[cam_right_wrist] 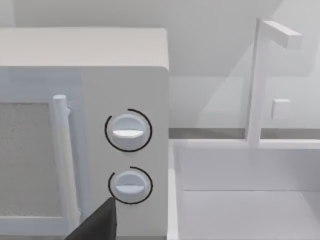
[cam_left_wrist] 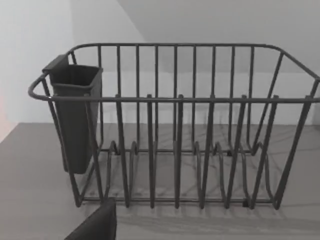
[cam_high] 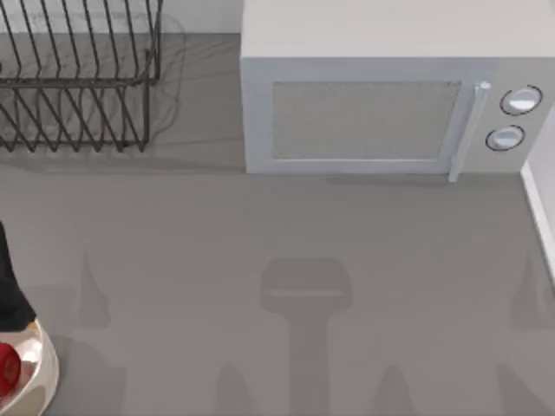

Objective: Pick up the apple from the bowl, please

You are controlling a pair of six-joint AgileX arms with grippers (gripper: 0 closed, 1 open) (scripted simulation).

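While one red apple (cam_high: 8, 367) lies in one cream bowl (cam_high: 42, 374) on the table (cam_high: 260, 260), I cannot tell either gripper's state.

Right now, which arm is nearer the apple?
Left. The left arm is beside the bowl holding the apple at the table's left edge; the right gripper faces the microwave knobs, far right.

Grey table (cam_high: 260, 234), bowl (cam_high: 42, 373), dish rack (cam_high: 78, 78), microwave (cam_high: 381, 104)
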